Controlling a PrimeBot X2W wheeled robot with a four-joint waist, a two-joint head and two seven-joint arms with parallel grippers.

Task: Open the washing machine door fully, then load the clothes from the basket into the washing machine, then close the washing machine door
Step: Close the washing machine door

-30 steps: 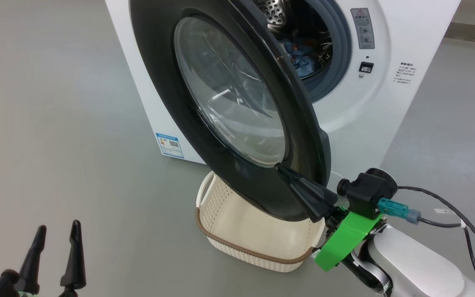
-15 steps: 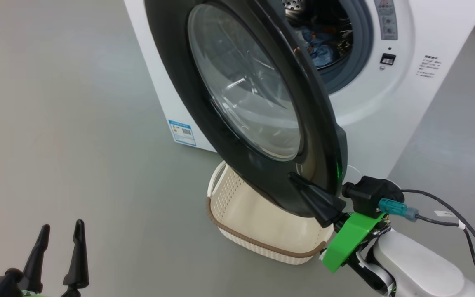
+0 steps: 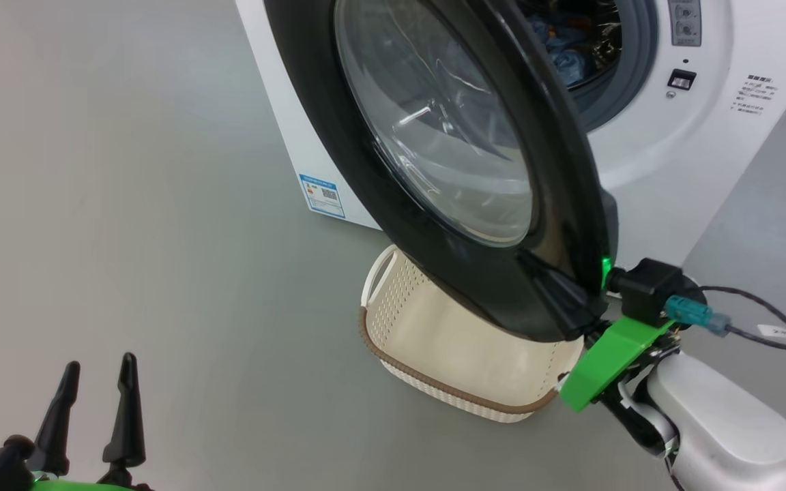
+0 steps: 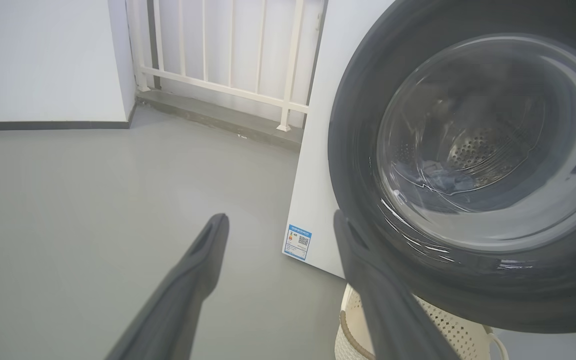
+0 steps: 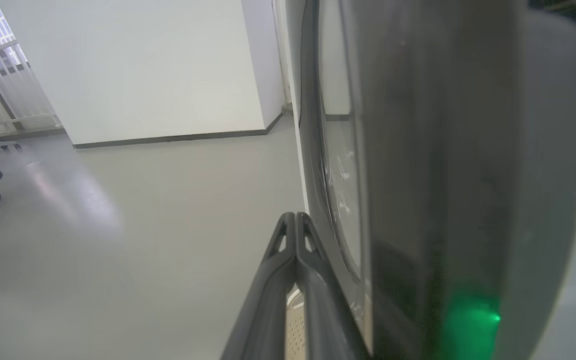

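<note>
Right tool has its two dark fingers pressed together with nothing between them, lying flat against the glossy outer face of the washing machine door, low on the black rim just beside the glass window. That door stands swung out from the washing machine, partway between closed and wide. Directly beneath this tool sits the basket on the grey floor, partly under the door's lower edge. Up past the tool, behind the door's edge, the clothes lie as a blue heap inside the drum. Left tool hangs low over the floor with its fingers spread and holding nothing, well apart from the door, which lies ahead and to its right.
</note>
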